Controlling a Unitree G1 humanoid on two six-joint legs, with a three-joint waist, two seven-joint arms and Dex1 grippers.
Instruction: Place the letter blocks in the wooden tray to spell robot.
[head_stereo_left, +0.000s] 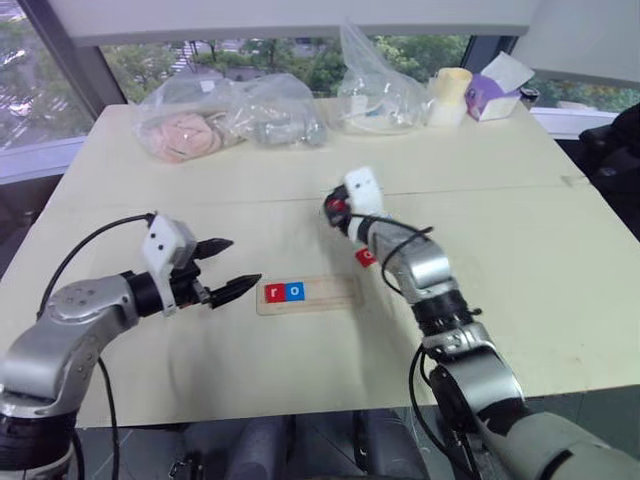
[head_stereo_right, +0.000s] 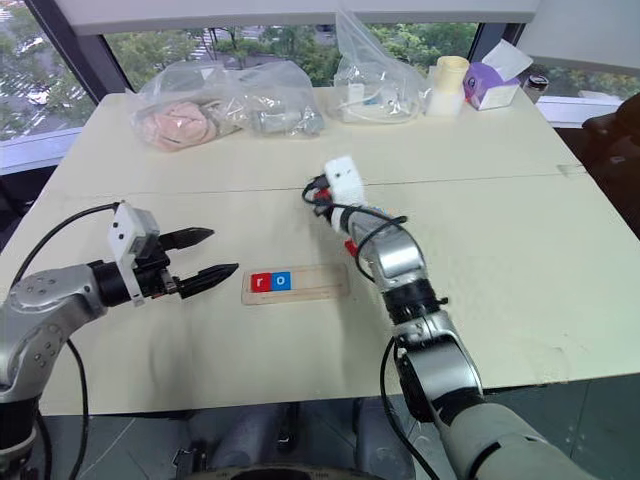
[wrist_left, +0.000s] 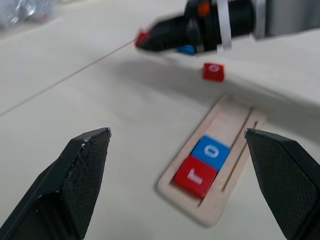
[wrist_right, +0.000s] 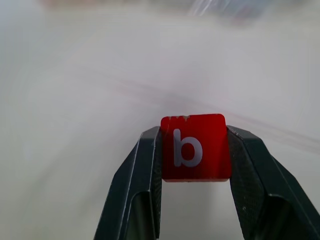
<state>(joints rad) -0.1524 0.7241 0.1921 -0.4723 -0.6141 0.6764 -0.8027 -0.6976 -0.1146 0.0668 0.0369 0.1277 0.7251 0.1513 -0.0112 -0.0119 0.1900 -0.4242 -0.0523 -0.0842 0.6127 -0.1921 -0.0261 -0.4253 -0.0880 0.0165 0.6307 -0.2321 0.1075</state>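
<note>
The red "b" block (wrist_right: 195, 146) was clamped between the fingers of the right gripper (wrist_right: 192, 150), held above the table beyond the wooden tray (head_stereo_left: 335, 294). The red "r" (head_stereo_left: 274, 292) and blue "o" (head_stereo_left: 296, 291) were already seated at the tray's left end. The third slot, beside the "o", was judged the next target. The left gripper (head_stereo_left: 228, 267) was held spread wide and empty near that end.

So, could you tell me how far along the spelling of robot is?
Done: a red r and a blue o sit side by side at one end of the wooden tray. In hand: the right gripper is shut on a red b. Left: that b, a red o lying beyond the tray, and the t.
</note>
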